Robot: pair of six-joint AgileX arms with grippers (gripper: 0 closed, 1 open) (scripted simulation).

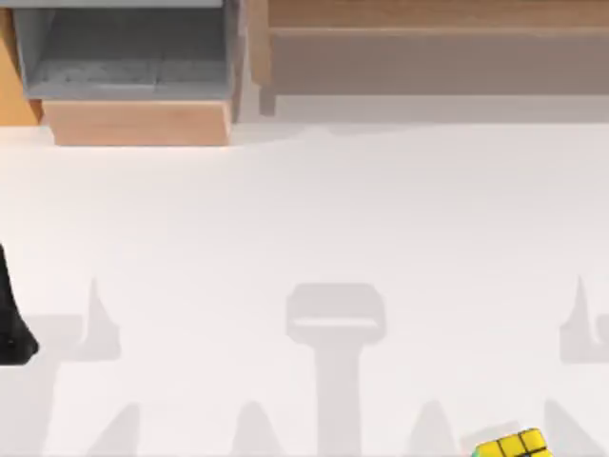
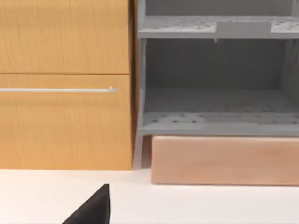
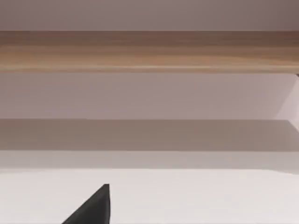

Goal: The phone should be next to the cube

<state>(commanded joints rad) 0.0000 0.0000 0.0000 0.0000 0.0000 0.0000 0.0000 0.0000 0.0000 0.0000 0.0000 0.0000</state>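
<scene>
The small yellow puzzle cube with black grid lines (image 1: 514, 445) sits at the white table's (image 1: 314, 219) near edge, right side — partly cut off. The left gripper's (image 1: 13, 314) spread cannot be told.

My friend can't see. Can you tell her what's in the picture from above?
A white table with a small yellow puzzle cube at its near right edge. At the back stand a grey open shelf unit and a long wooden shelf; a black arm part shows at the left edge.
</scene>
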